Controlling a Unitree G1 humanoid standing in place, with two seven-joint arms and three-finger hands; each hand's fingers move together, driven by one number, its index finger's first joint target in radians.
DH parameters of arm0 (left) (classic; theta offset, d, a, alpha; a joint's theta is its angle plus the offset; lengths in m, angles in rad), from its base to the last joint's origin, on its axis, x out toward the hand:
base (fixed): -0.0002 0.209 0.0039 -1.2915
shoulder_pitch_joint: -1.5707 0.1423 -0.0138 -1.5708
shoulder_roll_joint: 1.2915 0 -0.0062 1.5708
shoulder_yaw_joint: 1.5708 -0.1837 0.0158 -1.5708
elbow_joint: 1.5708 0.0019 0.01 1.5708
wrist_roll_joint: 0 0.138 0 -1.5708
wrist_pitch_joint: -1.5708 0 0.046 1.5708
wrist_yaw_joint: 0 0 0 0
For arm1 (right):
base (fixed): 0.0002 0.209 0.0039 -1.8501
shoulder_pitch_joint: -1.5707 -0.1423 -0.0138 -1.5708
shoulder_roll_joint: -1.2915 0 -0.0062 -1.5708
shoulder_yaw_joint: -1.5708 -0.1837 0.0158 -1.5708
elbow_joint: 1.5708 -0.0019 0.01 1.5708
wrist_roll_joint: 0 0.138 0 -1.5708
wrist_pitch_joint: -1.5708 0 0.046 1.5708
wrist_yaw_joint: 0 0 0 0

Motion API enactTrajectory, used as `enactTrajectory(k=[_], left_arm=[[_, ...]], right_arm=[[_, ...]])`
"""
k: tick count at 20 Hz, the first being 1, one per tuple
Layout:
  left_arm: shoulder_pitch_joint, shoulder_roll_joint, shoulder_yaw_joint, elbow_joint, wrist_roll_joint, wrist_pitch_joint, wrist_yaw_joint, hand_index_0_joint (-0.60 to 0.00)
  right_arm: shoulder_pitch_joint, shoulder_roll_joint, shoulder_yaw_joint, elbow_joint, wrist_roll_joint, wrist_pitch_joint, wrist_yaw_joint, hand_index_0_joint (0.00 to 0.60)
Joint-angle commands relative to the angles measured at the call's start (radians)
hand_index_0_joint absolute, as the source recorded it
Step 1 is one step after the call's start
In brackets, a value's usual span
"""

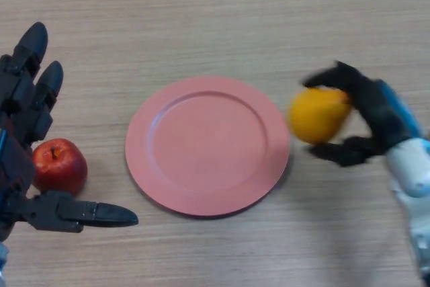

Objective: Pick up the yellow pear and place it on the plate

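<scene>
The yellow pear (317, 113) hangs just past the right rim of the pink plate (208, 144), held in my right hand (371, 117), whose fingers and thumb curl round it from the right. The plate lies bare in the middle of the wooden table. My left hand (27, 132) rests at the left edge with straight fingers and its thumb stretched toward the plate, holding nothing.
A red apple (60, 166) sits on the table between my left hand's fingers and thumb, left of the plate. Bare wooden tabletop spreads beyond the plate at the back and front.
</scene>
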Motion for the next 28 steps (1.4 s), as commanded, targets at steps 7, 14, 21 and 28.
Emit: enactTrajectory(k=[7, 14, 21, 28], left_arm=[[-0.015, 0.029, 0.086, -0.071, -0.063, -0.137, 0.004, 0.000], [0.006, 0.014, 0.114, -0.070, -0.044, -0.154, -0.007, 0.000], [0.002, 0.016, 0.114, -0.061, -0.037, -0.151, -0.007, 0.000], [-0.022, 0.025, 0.086, -0.053, -0.022, -0.149, 0.003, 0.000]], right_arm=[[-0.171, 0.018, 0.309, 0.103, 0.214, -0.039, -0.200, 0.600], [-0.245, 0.018, 0.404, 0.251, 0.187, -0.027, -0.287, 0.600], [-0.270, 0.018, 0.384, 0.238, 0.239, -0.058, -0.327, 0.100], [-0.187, 0.018, 0.184, -0.051, 0.196, 0.044, -0.168, 0.000]])
